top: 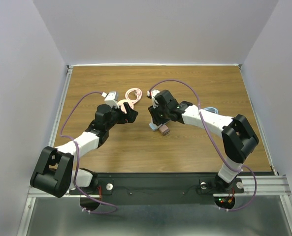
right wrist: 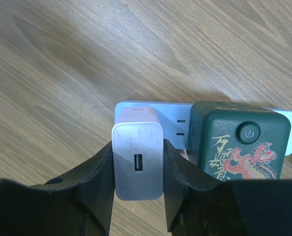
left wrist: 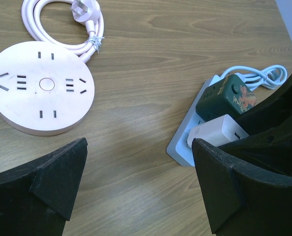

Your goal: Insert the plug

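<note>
One white plug (right wrist: 137, 161) clamped in the right claw (right wrist: 138, 150), just over the power strip (right wrist: 178, 118).
Small, hard and likely light, with smooth sides, so probably easy to let slip or tip; best pinched on the two flat sides, as here, and kept straight. Close beside the green cube (right wrist: 239, 142) already on the strip; touching the strip or not, hard to tell. Left claw (left wrist: 140, 142) wide apart, holding nothing, above the bench (left wrist: 150, 44) near the round pink socket (left wrist: 40, 88).
</note>
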